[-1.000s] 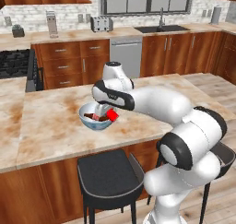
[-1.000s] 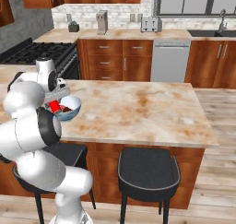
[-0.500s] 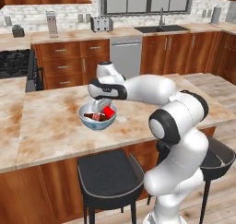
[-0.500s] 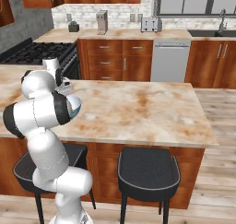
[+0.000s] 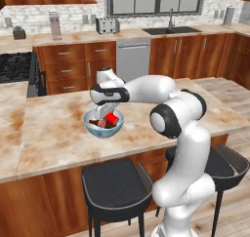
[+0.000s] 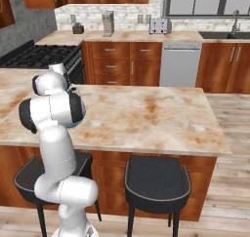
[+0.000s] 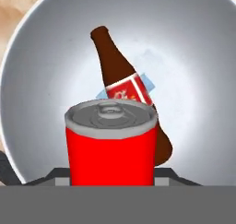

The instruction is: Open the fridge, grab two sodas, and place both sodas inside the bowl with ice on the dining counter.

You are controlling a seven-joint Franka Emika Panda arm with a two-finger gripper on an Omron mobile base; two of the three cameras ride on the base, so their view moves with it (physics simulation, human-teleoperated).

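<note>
On the dining counter (image 5: 53,133) stands the pale blue-white bowl with ice (image 5: 97,130). My gripper (image 5: 109,114) reaches down into it, shut on the red soda can (image 5: 113,119). In the hand view the red can (image 7: 109,144) is held tilted between my gripper's fingers, above the bottle in the bowl (image 7: 198,52). The brown soda bottle (image 7: 122,75) with its red label lies tilted on the bowl's bottom behind the can, over pale ice (image 7: 147,82). In the right base view my arm covers the bowl on the counter (image 6: 146,114). The fridge is out of view.
Two black stools (image 5: 114,182) (image 5: 222,160) stand at the counter's near side, under its edge. Beyond the island run the wall cabinets with a sink (image 5: 166,30), a dishwasher (image 5: 133,58) and a stove (image 5: 14,68) at the left.
The arm's elbow and shoulder have swung up and around above the base. The hand has stayed over the bowl with the red can in it.
</note>
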